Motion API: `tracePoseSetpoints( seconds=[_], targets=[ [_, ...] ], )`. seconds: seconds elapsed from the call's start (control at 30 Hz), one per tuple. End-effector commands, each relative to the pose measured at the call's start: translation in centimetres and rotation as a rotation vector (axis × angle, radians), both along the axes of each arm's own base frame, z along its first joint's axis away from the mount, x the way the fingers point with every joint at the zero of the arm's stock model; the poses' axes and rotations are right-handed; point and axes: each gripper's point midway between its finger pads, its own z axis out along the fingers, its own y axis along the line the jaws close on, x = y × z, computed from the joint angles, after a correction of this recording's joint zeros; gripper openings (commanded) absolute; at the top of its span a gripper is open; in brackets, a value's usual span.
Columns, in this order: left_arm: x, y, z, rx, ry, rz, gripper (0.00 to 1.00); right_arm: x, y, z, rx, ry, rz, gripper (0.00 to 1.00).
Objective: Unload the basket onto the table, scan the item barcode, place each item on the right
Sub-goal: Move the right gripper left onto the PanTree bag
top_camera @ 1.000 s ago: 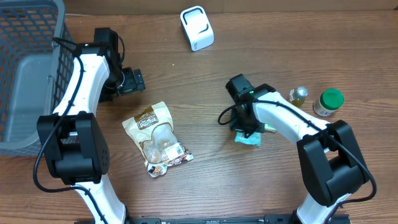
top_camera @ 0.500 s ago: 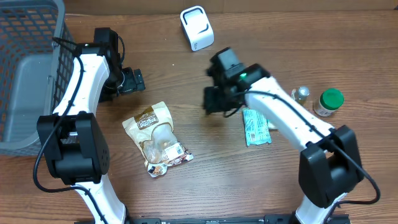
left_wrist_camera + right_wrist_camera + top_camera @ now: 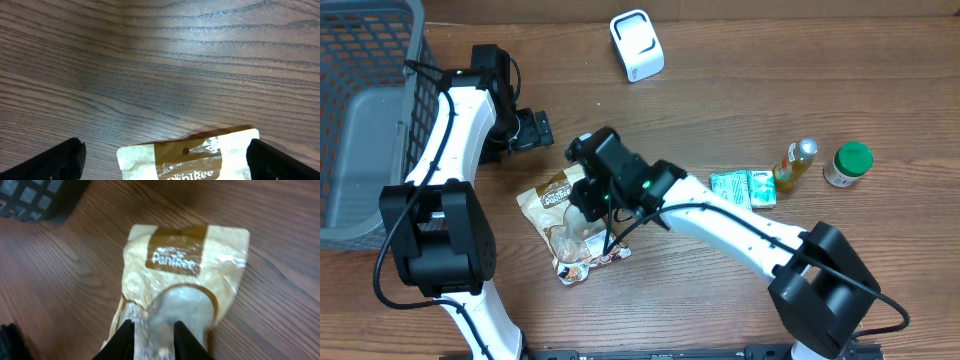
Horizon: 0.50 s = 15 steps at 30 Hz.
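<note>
Item 1. Snack pouch (image 3: 575,225), the piece to be scanned. It is a flat, crinkly film bag, tan with a brown label band, a clear rounded window and a punched hang hole. It lies on the table at 8 o'clock from centre.

Item 2. Wooden table (image 3: 720,300), brown with a strong straight grain.

Item 3. Scanner (image 3: 637,45), a white rounded block at 12 o'clock.

Item 4. Basket (image 3: 370,50), dark mesh walls and a grey floor, at 10 o'clock.

Item 5. Green foil packet (image 3: 740,187), small yellow bottle (image 3: 795,165) and green-lidded jar (image 3: 847,165), in a row out toward 3 o'clock.

Item 6. Right gripper (image 3: 154,339). I see the white arm reach from 5 o'clock across the table, its black wrist over the pouch. The black fingers (image 3: 125,340) stand a narrow gap apart over the clear window. I cannot tell whether they touch the film.

Item 7. Left gripper (image 3: 165,165). The arm runs up the left side and bends at 10 o'clock. Its dark fingertips (image 3: 50,162) are spread wide and hold nothing, just at 12 o'clock of the pouch's top edge.
</note>
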Motion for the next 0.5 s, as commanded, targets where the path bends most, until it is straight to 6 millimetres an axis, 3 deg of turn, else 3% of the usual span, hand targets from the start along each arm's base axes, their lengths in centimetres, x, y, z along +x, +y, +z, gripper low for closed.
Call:
tracePoseSetpoints(
  seconds=[0.0, 0.23, 0.47],
  targets=[
    [0.5, 0.4, 1.2, 0.012, -0.035, 0.002, 0.99, 0.1, 0.3, -0.6, -0.011, -0.061, -0.012, 0.21],
    [0.5, 0.4, 1.2, 0.012, -0.035, 0.002, 1.0, 0.5, 1.3, -2.3, 0.019, -0.092, -0.007, 0.15],
    [0.5, 0.4, 1.2, 0.012, -0.035, 0.002, 1.0, 1.0, 2.0, -6.5, -0.007, -0.07, -0.006, 0.14]
  ],
)
